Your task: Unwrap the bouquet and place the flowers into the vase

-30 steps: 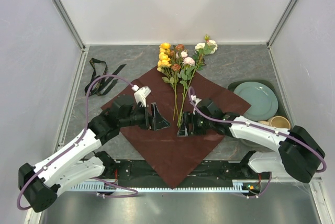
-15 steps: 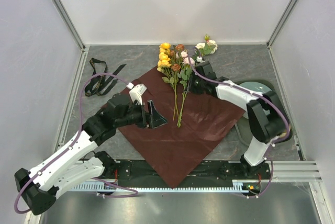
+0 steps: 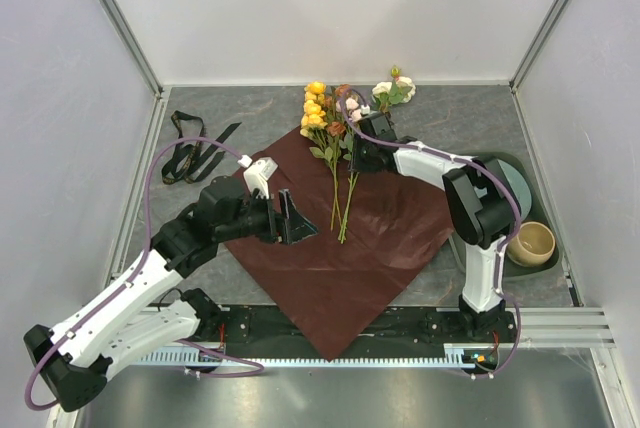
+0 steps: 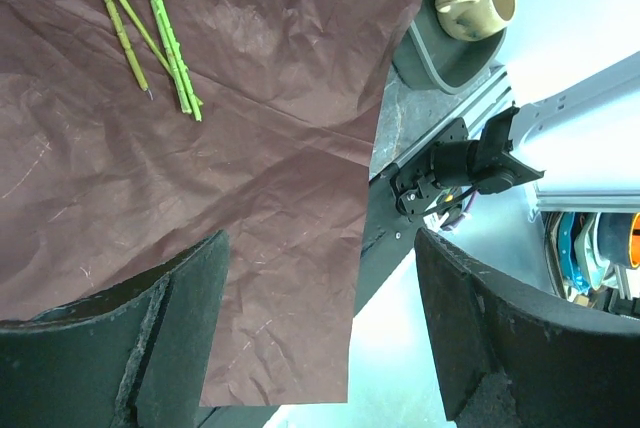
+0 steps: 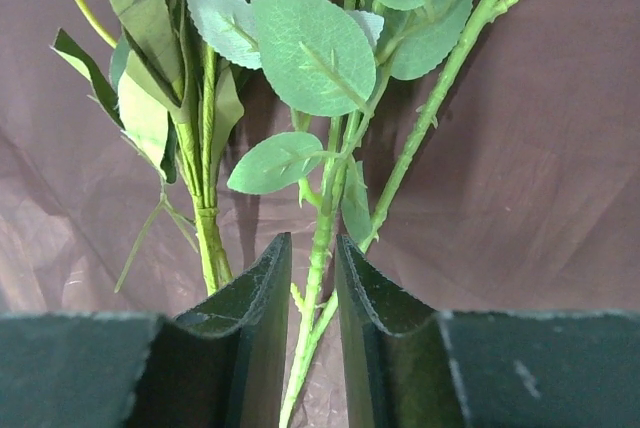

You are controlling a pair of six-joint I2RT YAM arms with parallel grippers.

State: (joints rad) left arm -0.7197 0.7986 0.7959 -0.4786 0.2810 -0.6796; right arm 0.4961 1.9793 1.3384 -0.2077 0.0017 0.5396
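**A:** How far along are we?

**B:** From the left: the ribbon lies loose on the counter at upper left, off the bundle. My left claw hangs wide open over the left part of the paper and holds nothing. The paper is spread flat at centre, so I'd call the unwrapping done. The flowers lie across its upper corner, with the blooms on bare counter at upper centre. My right claw has its jaws part open, closing around their stems by the leaves. I don't judge that a grip yet.

**A:** And what's left?

**B:** All of the placing. No flower is in the vase, and I can't make out the vase at all. At the right I see only the mug and part of a green plate on a dark tray, and my right arm covers much there.

**A:** Room to move?

**B:** There is open counter above and left of the paper. Walls close in on both sides. The paper's lower corner overhangs the near edge by my bases. The long stems lie close to my left claw, so I'd guess they could snag on it.
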